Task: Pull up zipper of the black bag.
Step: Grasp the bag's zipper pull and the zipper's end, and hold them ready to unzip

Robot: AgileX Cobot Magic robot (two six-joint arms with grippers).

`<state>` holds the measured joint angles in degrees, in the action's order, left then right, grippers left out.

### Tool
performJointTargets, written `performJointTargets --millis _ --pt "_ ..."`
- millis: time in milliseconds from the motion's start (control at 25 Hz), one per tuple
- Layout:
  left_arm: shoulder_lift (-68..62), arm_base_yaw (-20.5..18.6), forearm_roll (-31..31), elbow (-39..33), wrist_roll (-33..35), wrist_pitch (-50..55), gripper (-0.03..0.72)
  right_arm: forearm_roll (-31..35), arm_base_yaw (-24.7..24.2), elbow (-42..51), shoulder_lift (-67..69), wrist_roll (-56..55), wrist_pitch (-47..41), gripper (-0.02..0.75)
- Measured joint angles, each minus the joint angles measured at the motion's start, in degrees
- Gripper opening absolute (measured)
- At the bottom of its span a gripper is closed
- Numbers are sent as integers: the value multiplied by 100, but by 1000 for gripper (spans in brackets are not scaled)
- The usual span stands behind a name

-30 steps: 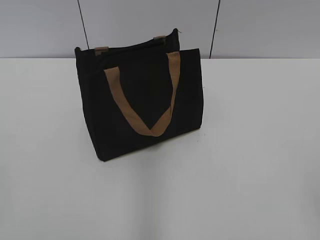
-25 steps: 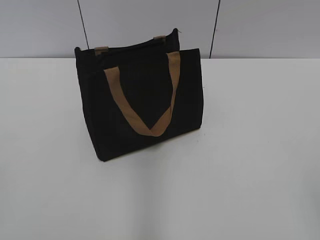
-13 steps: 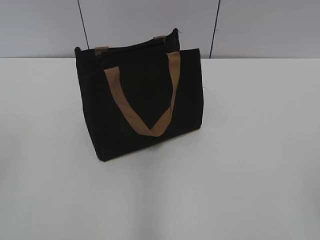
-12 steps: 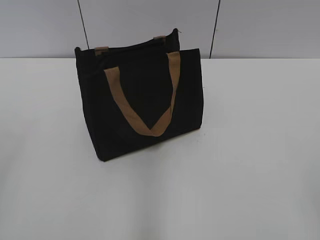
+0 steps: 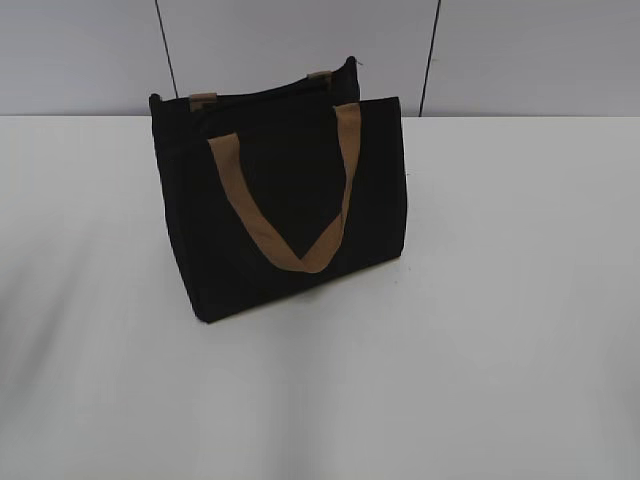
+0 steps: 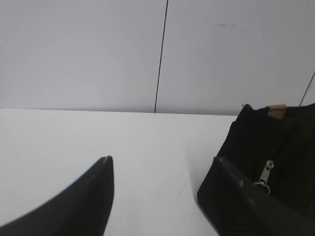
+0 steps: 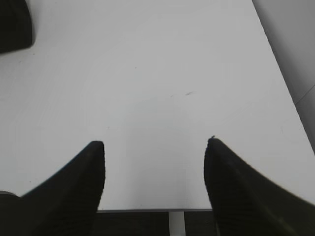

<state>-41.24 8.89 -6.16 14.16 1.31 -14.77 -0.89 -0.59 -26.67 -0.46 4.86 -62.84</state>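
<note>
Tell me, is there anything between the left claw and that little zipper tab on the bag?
Nothing visible. In the left wrist view the open left gripper has bare white table ahead of it and the black bag on the right. The silver zipper tab hangs in plain sight on the end of the black bag, just past the right-hand finger.
</note>
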Motion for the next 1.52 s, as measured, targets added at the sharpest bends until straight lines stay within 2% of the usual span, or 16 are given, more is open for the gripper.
performJointTargets --millis 240,440,640,960,1240,1520 --pt "-1697 448 201 -33 -12 -1515 468 0 0 0 0 0 6 482" --pt "-3137 534 375 -11 -368 -2603 468 0 0 0 0 0 6 482" --pt "-4315 536 1519 285 -765 -3154 468 0 0 0 0 0 6 482" --pt "-5734 536 2632 1171 -817 -3226 468 0 0 0 0 0 6 482" --pt "-6434 536 3283 1717 -817 -3206 468 0 0 0 0 0 6 482" --pt "-6952 536 3549 2057 -817 -3304 468 0 0 0 0 0 6 482"
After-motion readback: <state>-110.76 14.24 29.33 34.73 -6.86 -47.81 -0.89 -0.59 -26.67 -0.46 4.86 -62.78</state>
